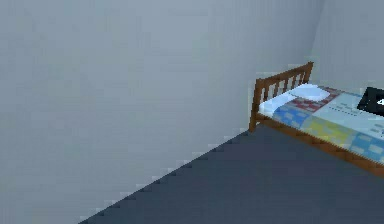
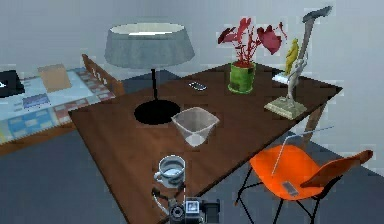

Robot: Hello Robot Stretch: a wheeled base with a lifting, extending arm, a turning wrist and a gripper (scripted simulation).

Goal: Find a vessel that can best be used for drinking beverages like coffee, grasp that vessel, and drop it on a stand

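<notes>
A pale grey mug (image 2: 171, 170) with a dark inside stands near the front edge of a brown wooden table (image 2: 110, 135) in the arm side view. Just below it, at the picture's bottom edge, is my gripper (image 2: 172, 201), with its white marked squares and dark body beside it. The mug sits on the table right at the gripper's far end, so I cannot tell whether the gripper holds anything. A clear square-rimmed container (image 2: 195, 126) stands a little farther out on the table.
The table also carries a grey-shaded lamp (image 2: 150, 48), a red-leaved plant in a green pot (image 2: 243, 72), a pale figure on a base (image 2: 291, 95) and a small flat device (image 2: 198, 86). An orange chair (image 2: 300, 172) stands at its right. A wooden bed (image 1: 320, 112) stands by the wall, beyond dark floor (image 1: 250, 180).
</notes>
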